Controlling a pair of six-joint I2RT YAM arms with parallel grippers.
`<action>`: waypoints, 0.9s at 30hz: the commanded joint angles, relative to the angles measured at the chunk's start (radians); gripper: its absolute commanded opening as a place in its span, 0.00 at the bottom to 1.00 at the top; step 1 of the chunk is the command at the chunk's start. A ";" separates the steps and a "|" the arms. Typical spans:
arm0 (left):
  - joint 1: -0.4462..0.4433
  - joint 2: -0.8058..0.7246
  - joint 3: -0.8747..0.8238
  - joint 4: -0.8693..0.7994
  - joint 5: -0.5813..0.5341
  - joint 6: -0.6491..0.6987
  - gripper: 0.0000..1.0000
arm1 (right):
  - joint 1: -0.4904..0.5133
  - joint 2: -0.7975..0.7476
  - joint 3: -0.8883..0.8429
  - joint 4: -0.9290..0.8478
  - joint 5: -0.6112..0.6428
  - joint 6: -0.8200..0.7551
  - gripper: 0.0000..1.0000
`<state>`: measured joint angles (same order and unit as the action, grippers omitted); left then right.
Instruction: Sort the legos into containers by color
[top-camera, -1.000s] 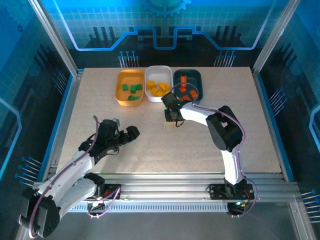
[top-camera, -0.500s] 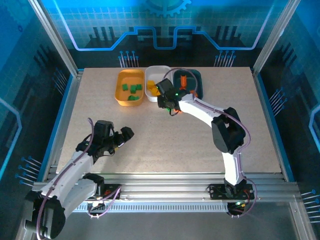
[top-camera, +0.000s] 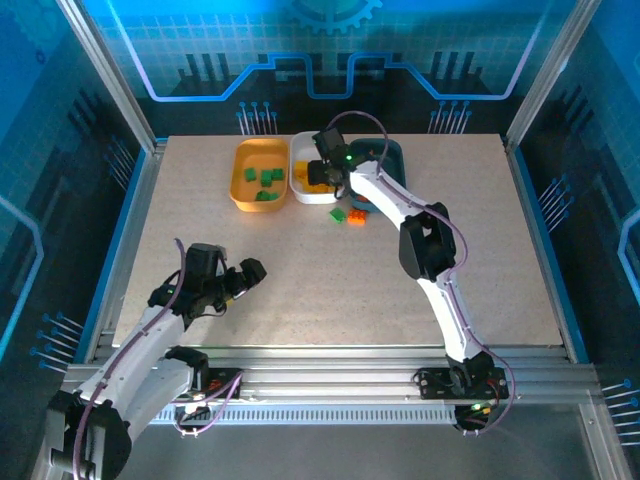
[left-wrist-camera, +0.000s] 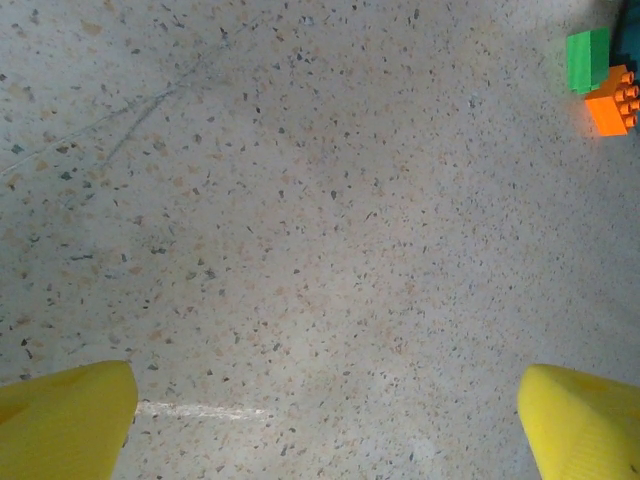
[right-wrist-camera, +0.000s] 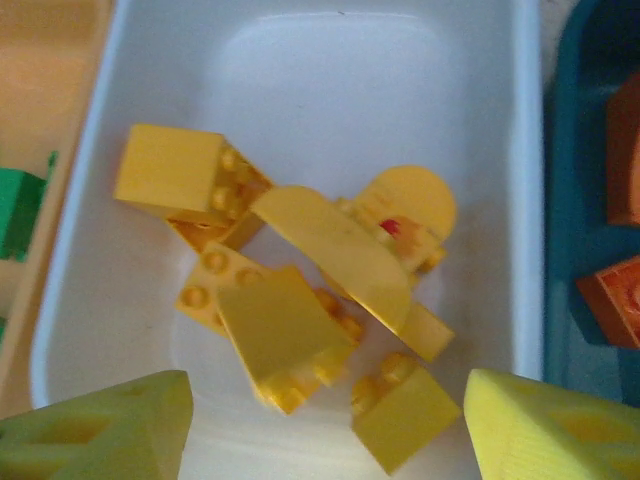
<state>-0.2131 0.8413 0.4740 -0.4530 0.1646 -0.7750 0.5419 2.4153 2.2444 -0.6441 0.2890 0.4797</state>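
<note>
Right gripper (right-wrist-camera: 320, 420) hangs over the white tray (right-wrist-camera: 350, 80), fingers spread, holding nothing. Yellow legos (right-wrist-camera: 290, 330) lie heaped inside that tray. One green lego (top-camera: 339, 214) and one orange lego (top-camera: 357, 216) lie loose just nearside of it. Left gripper (top-camera: 250, 272) stands well apart from it, spread and empty.

yellow legos (right-wrist-camera: 282, 332); white tray (right-wrist-camera: 330, 90)

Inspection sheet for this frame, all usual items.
Surface: speckled table, faint scratches.
Job's things: green legos in orange tray, yellow legos in white tray, orange legos in dark teal tray; loose green lego and loose orange lego adjacent on table.
Clutter: nothing seen.
Grippers: left gripper open, empty, over table; right gripper open above white tray.
Cables: purple cables along both arms.
Surroundings: aluminium frame, blue-lit panels.
</note>
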 joint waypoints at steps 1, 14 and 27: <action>0.011 -0.008 0.019 -0.015 0.033 0.026 0.99 | 0.012 -0.116 -0.078 -0.013 0.021 -0.012 0.76; 0.011 0.063 -0.031 0.123 0.097 -0.021 0.99 | -0.001 -0.383 -0.717 0.165 0.140 0.271 0.76; 0.011 0.025 -0.055 0.099 0.093 -0.041 0.99 | -0.044 -0.226 -0.612 0.146 0.110 0.301 0.71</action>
<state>-0.2119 0.8841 0.4374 -0.3504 0.2417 -0.7906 0.5064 2.1525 1.5963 -0.5022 0.4076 0.7601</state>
